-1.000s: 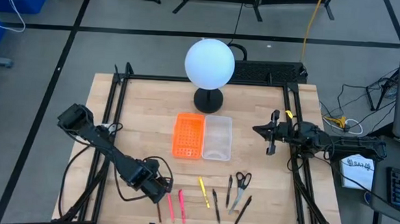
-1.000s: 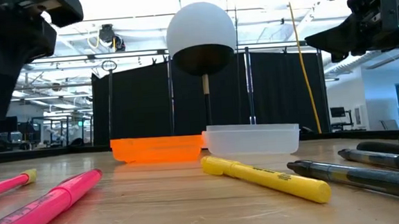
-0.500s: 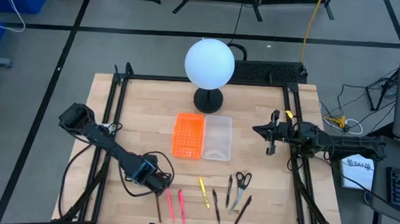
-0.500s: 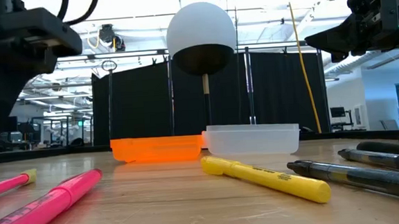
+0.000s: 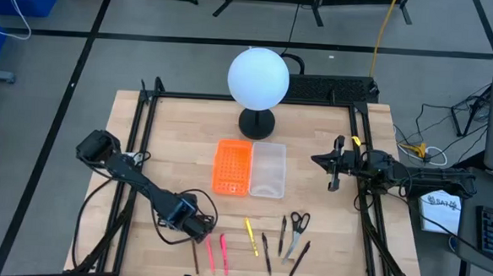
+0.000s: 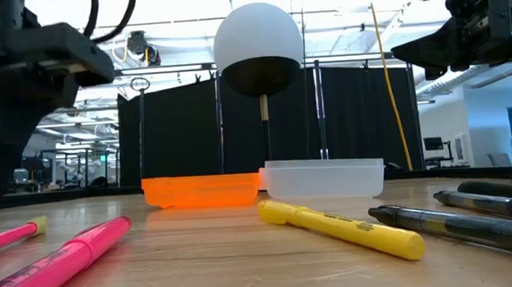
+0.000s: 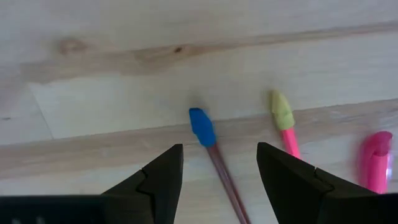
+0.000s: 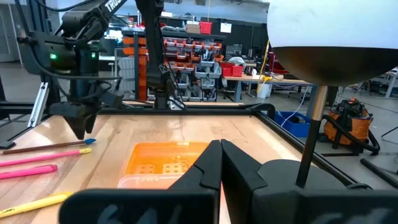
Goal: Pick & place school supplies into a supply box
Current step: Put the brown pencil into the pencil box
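The supplies lie in a row near the table's near edge: a brown pencil [image 5: 196, 255] with a blue end [image 7: 202, 126], two pink pens [image 5: 209, 253] [image 5: 224, 251], a yellow pen [image 5: 251, 236], black pens [image 5: 265, 250] and scissors [image 5: 297, 223]. My left gripper [image 5: 194, 228] is open just beyond the brown pencil's far end. In the left wrist view its fingers [image 7: 217, 168] stand either side of that end without touching. The clear supply box [image 5: 268, 168] sits mid-table beside an orange tray [image 5: 233, 166]. My right gripper [image 5: 336, 164] waits shut at the table's right.
A lamp with a white globe [image 5: 258, 77] stands on a dark base behind the two trays. A black frame rail [image 5: 141, 141] runs along the table's left and right sides. Bare wood lies between the trays and the row of pens.
My left arm has re-angled over the far ends of the pencils, its wrist shifting a little toward the table's right. The pens, the trays and my right arm have kept still.
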Robot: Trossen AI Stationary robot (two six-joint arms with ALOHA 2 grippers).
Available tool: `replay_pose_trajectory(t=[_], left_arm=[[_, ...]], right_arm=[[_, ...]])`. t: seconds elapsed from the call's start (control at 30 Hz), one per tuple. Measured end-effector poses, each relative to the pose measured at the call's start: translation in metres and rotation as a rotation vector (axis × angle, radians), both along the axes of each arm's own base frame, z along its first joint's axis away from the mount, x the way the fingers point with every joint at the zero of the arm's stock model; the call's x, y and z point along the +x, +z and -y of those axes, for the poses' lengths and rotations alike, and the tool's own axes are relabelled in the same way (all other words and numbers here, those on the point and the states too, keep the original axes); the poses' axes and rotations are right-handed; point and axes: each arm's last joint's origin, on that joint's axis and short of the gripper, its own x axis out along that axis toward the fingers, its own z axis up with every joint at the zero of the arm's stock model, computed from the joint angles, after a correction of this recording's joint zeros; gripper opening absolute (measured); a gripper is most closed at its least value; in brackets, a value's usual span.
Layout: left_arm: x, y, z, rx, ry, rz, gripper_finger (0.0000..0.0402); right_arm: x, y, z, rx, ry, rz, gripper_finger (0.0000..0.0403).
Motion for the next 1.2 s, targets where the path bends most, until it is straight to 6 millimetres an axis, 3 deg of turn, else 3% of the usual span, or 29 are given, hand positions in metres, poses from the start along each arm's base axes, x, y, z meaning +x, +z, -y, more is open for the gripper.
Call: replay_pose_trajectory(t=[0.27, 0.83, 0.93, 1.2], left_arm=[[0.007, -0.022, 0.003, -0.023, -0.023, -0.059, 0.0211], [0.011, -0.025, -0.006, 0.018, -0.018, -0.067, 0.0207], [0.011, -0.026, -0.006, 0.018, -0.018, -0.072, 0.0179], [0.012, -0.026, -0.006, 0.018, -0.040, -0.052, 0.0058]], right_arm=[[0.000, 0.000, 0.000, 0.000, 0.000, 0.001, 0.0000], [0.000, 0.000, 0.000, 0.000, 0.001, 0.000, 0.0000], [0.000, 0.000, 0.000, 0.000, 0.001, 0.000, 0.0000], [0.000, 0.000, 0.000, 0.000, 0.001, 0.000, 0.0000]])
